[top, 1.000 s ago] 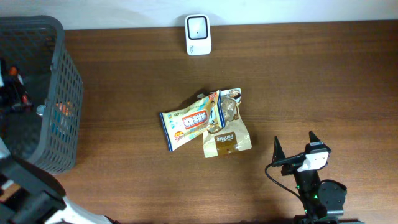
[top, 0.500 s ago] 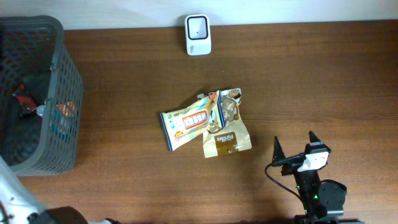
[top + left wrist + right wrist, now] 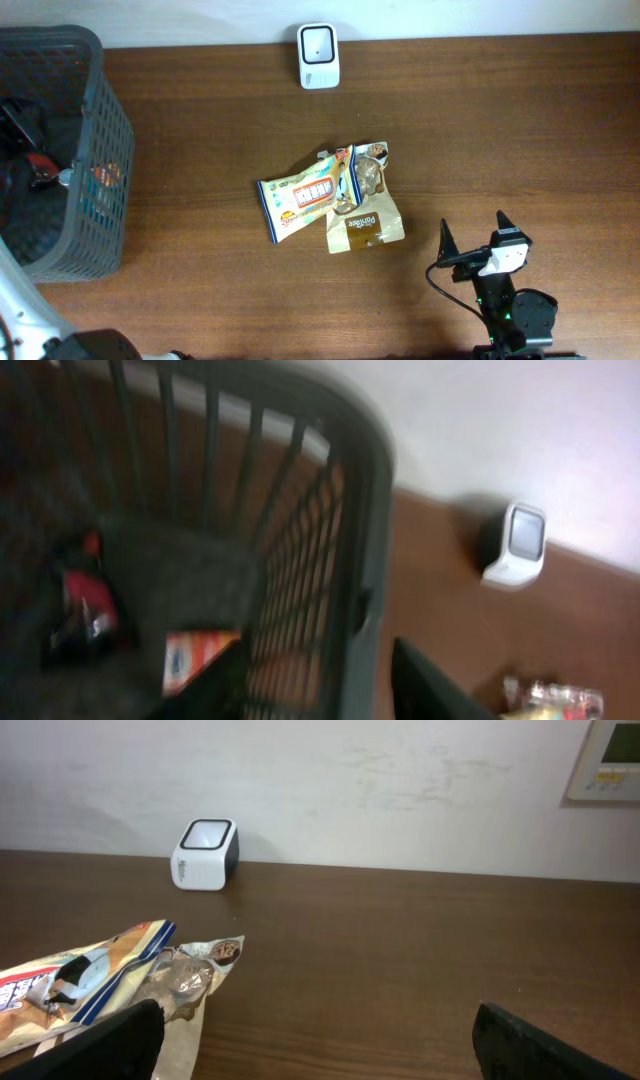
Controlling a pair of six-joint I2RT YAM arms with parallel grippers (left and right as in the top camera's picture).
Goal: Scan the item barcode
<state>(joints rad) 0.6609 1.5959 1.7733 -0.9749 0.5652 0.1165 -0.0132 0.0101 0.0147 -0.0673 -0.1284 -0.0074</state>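
Dark grey slatted plastic basket (image 3: 100,150) sits at the left end of the brown wooden bench (image 3: 500,120). Left gripper (image 3: 320,652) is at its rim, fingers (image 3: 225,680) spread, pinching nothing. Cream foil snack packet (image 3: 300,200) lies mid-bench, well apart from the left gripper. Its long axis runs left-right, right end tilted towards the wall and overlapping a brown pouch (image 3: 365,228). White boxy scanner (image 3: 318,43) is at the wall behind. Right gripper (image 3: 473,226) is near the pouch's right side, fingers spread wide and empty.
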